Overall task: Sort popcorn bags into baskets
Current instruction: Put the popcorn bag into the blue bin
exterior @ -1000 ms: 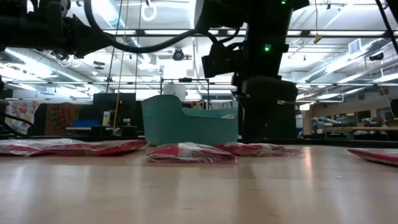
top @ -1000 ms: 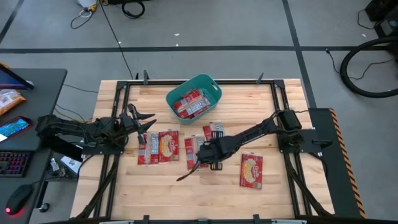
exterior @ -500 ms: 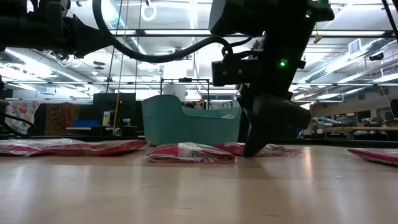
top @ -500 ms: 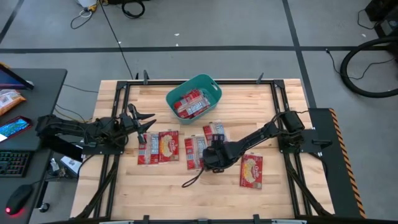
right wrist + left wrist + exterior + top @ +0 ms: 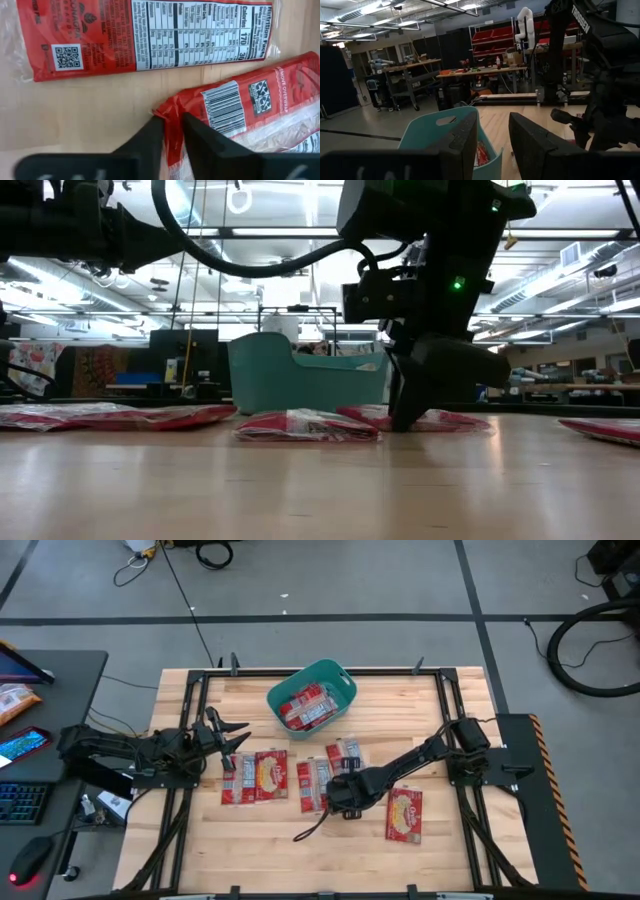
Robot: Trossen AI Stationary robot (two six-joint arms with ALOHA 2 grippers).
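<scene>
we see the right gripper (image 5: 336,792) down on the bench (image 5: 455,840) near its middle, its jaws nearly together and pinching the crinkled edge of one red popcorn bag (image 5: 235,117); in the right wrist view the two dark fingers (image 5: 200,142) sit on either side of that bag's corner, with only the plastic between them. in the low view the same gripper (image 5: 408,418) touches down on the bag (image 5: 450,420), which lies flat on the wood.

another popcorn bag (image 5: 145,35) lies just beside the gripped one, label side up, apart from it. from above we count further bags spread across the bench: a pair (image 5: 255,776) nearer the left arm, and a single one (image 5: 405,814) on the right arm's side, well apart from the rest.

the teal basket (image 5: 342,677) stands at the far middle of the bench, with several red bags (image 5: 305,707) already inside.

the left gripper (image 5: 228,735) hovers above the bench's left side, its jaws partly open and holding nothing; its wrist view looks past them toward the basket (image 5: 432,132).
</scene>
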